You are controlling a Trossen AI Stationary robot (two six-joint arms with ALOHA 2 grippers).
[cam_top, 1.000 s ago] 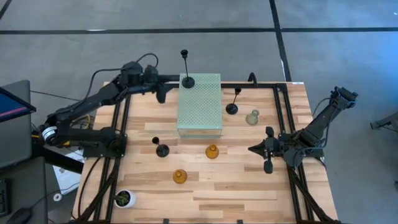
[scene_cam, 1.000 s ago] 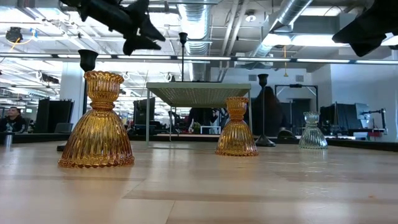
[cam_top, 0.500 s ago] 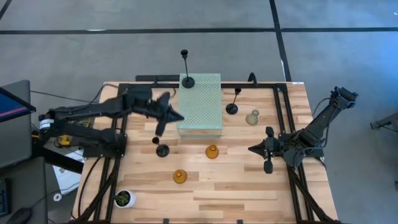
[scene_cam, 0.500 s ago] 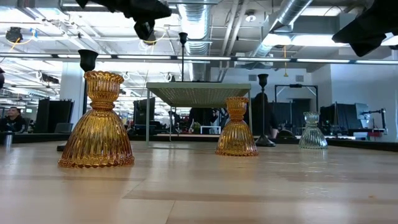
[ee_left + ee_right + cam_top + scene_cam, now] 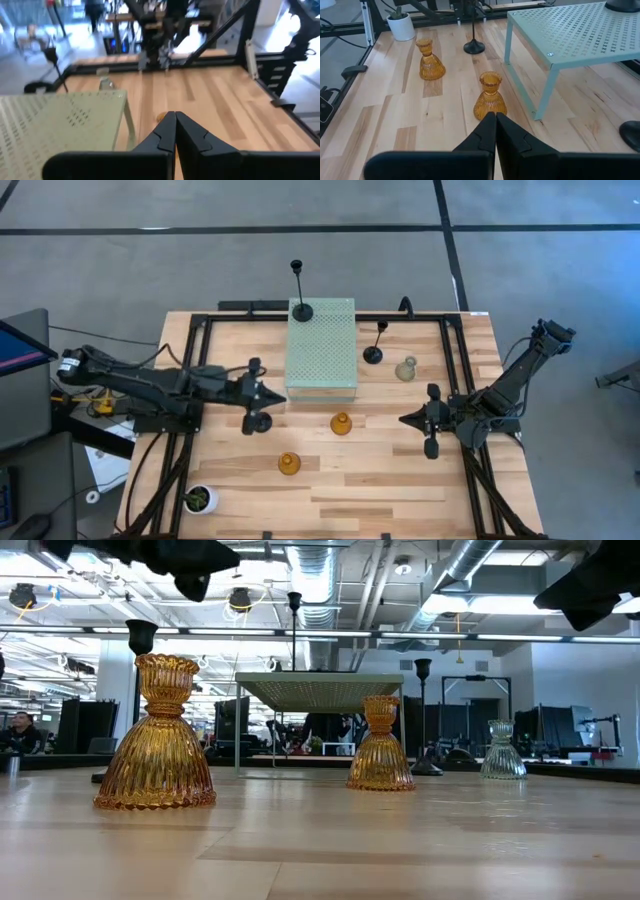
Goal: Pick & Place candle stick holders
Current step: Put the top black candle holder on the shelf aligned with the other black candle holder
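The left gripper [image 5: 272,392] hangs over the wooden plank table [image 5: 400,470], its two dark fingers [image 5: 167,131] pressed together and gripping nothing, its tip pointing at the front left corner of the pale green perforated metal stand [image 5: 321,348]. Directly beside and just below it in the high view stands a black candle stick holder with a round base and thin stem [image 5: 259,421]; whether the gripper touches its stem cannot be told.

The right gripper [image 5: 405,419] hangs well above the table's right side, its fingers [image 5: 490,131] likewise together and empty, pointing toward the squat ribbed amber glass holder [image 5: 341,423] standing just in front of the stand. A second amber glass holder [image 5: 289,463] stands nearer the table's front edge, left of the first.

On top of the stand, at its far left corner, a second black stemmed holder [image 5: 300,308] stands upright. Right of the stand, a third black stemmed holder [image 5: 373,354] stands on the table, and just beside it, further right, is the small pale grey-green glass holder [image 5: 405,369].

A white pot with a green plant [image 5: 199,499] sits at the table's front left corner.
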